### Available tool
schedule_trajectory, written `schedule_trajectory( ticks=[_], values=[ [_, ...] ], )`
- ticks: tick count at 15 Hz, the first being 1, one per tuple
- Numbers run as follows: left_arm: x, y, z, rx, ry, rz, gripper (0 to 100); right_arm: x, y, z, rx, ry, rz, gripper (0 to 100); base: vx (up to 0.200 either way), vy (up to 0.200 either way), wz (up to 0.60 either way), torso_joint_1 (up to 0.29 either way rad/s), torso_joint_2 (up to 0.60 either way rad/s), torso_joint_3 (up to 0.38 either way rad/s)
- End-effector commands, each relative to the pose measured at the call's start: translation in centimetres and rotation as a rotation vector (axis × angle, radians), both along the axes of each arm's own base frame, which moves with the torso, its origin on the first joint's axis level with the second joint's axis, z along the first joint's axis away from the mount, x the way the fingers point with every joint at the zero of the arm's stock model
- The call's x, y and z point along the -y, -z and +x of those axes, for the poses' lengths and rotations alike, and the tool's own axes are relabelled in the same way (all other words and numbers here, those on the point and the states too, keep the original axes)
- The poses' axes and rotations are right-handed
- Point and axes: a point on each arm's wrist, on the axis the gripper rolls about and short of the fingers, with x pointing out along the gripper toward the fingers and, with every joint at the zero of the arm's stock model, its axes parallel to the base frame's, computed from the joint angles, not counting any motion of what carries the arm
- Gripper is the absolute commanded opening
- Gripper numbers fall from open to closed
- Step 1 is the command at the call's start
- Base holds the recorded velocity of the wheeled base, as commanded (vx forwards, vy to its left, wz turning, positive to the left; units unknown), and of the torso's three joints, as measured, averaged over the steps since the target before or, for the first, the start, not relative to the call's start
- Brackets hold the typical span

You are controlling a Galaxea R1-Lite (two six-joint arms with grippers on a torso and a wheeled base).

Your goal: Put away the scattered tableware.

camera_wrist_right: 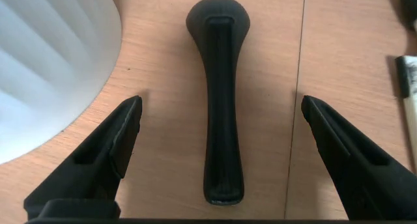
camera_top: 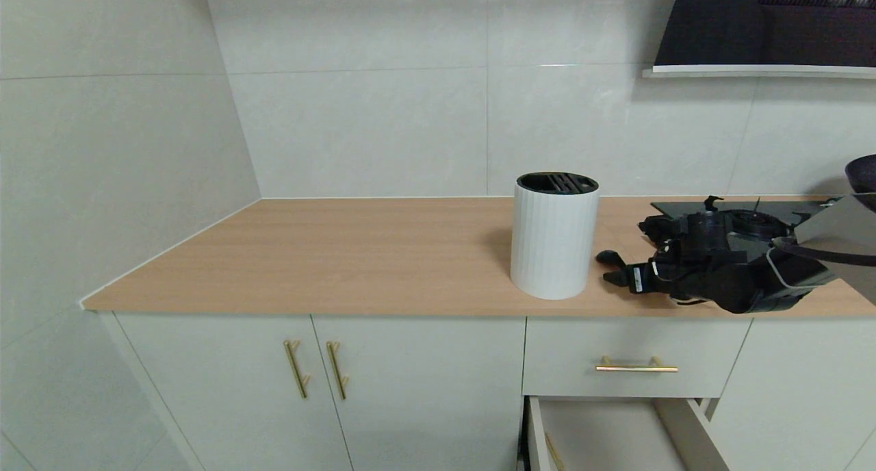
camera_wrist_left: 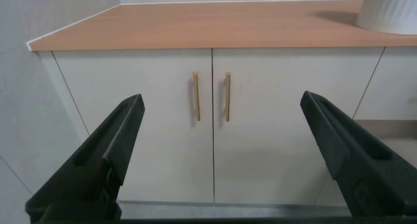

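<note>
The wooden surface [camera_top: 342, 252] is carrying the whole job here. Down in front of the cabinet doors [camera_wrist_left: 212, 120] the left gripper [camera_wrist_left: 221, 103] is hanging with its fingers apart, holding nothing. Up top, a white ribbed holder [camera_top: 554, 238] is standing upright, and the right gripper [camera_wrist_right: 221, 105] is hovering just beside it, fingers spread wide around a black utensil handle [camera_wrist_right: 221, 120] lying flat. I'm guessing it's lining up the pick. The next move is calling for a drop, a pinch, then a tip upright into a slot.
</note>
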Motion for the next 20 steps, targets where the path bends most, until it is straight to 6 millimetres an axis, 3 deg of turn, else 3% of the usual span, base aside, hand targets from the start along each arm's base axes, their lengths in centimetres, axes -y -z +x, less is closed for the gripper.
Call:
schedule_trajectory(
  ticks=[1,3,4,10,13,15,16,17,20],
  values=[
    [0.0,0.0,0.0,0.001,-0.001,0.0,100,0.0,0.2,0.1,-0.005,-0.001,-0.001,100,0.0,0.0,0.0,0.0,0.0,0.0],
    [0.0,0.0,0.0,-0.001,-0.001,0.0,100,0.0,0.4,0.1,-0.009,-0.001,-0.001,100,0.0,0.0,0.0,0.0,0.0,0.0],
    [0.0,0.0,0.0,0.001,-0.001,0.0,100,-0.1,0.5,0.1,-0.011,-0.001,-0.002,0,0.0,0.0,0.0,0.0,0.0,0.0],
    [0.0,0.0,0.0,0.001,-0.001,0.0,100,-0.3,0.4,-0.1,-0.017,-0.01,0.0,0,0.0,0.0,0.0,0.0,0.0,0.0],
    [0.0,0.0,0.0,0.001,-0.001,0.0,100,-0.2,-1.2,-0.9,0.007,-0.007,0.003,0,0.0,0.0,0.0,0.0,0.0,0.0],
    [0.0,0.0,0.0,0.001,-0.001,0.0,100,-0.3,-4.3,-3.0,0.028,0.022,0.07,0,0.0,0.0,0.0,0.0,0.0,0.0],
    [0.0,0.0,0.0,0.001,-0.001,0.0,100,-0.4,-4.9,-3.6,0.024,0.022,0.075,0,0.0,0.0,0.0,0.0,0.0,0.0],
    [0.0,0.0,0.0,0.001,-0.001,0.0,100,-0.5,-6.3,-6.7,-0.02,0.016,0.085,0,0.0,0.0,0.0,0.0,0.0,0.0],
    [0.0,0.0,0.0,0.001,-0.001,0.0,100,-0.1,-8.0,-11.4,-0.053,0.012,0.085,0,0.0,0.0,0.0,0.0,0.0,0.0]
  ],
)
